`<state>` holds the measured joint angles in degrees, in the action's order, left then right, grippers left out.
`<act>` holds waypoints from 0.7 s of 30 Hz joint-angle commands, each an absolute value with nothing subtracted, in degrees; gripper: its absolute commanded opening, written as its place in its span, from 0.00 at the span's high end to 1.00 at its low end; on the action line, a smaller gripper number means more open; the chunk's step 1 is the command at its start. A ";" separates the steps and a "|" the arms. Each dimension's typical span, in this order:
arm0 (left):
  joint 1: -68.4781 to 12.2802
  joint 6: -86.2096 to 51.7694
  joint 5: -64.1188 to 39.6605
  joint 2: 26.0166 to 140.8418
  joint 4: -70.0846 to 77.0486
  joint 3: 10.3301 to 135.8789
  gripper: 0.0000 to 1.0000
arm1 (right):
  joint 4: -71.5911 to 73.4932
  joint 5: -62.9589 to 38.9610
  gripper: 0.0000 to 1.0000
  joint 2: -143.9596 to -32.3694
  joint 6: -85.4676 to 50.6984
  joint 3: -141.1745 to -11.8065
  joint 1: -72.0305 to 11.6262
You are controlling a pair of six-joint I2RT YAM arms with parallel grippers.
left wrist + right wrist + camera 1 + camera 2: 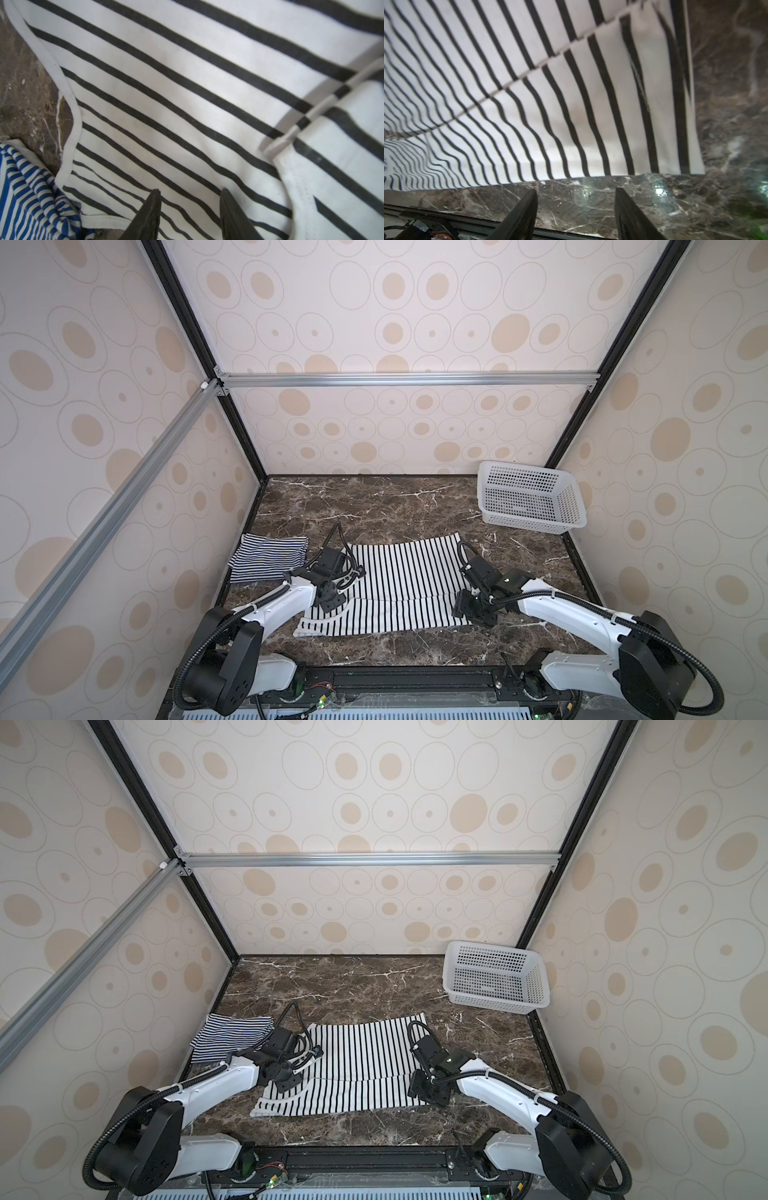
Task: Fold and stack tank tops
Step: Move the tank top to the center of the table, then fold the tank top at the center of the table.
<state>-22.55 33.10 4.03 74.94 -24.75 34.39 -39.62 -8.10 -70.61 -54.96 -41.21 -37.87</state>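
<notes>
The table (374, 506) is dark brown stone with thin white cracks in it, smooth and a bit shiny. Close to its near edge, about in the middle, lies the wide-striped top (399, 585). It is soft white cloth with thin black lines, spread out flat, and a fold line runs across it from side to side. A curved white-trimmed opening shows at its near left corner.

The left hand (190, 193) hangs over the left part of this top. Its two dark fingers (153, 207) are spread apart and hold nothing. The right hand (575, 191) is at the near edge of the top, close to its near right corner. Its fingers are spread too, with only stone showing between them.

A little farther back, at the left edge of the table, sits the narrow-striped top (268, 558). It is folded small and a bit rumpled (its thin stripes look blue and white up close). It lies just beside the wide-striped top.

In the far right corner stands a white plastic basket (528, 497) full of little holes, tipped against the wall. Around the table are pale walls (415, 323) with tan ovals, held by grey metal bars (395, 379).
</notes>
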 commanded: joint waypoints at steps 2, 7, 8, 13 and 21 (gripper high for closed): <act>-22.68 29.97 3.38 77.25 -23.25 41.56 0.52 | -41.98 -1.46 0.38 -75.12 -49.16 -51.07 -37.25; -22.41 27.89 3.52 84.10 -20.14 49.13 0.52 | -45.49 0.53 0.38 -89.75 -39.91 -66.80 -32.63; -22.29 27.71 3.34 85.50 -19.91 50.40 0.51 | -46.05 0.66 0.39 -92.52 -38.31 -69.64 -31.68; -20.30 26.57 1.68 91.19 -18.72 55.69 0.50 | -47.95 1.12 0.40 -105.20 -32.20 -83.38 -26.94; -16.03 25.04 -5.19 96.48 -19.82 60.47 0.49 | -49.83 1.01 0.41 -119.44 -28.46 -97.25 -22.49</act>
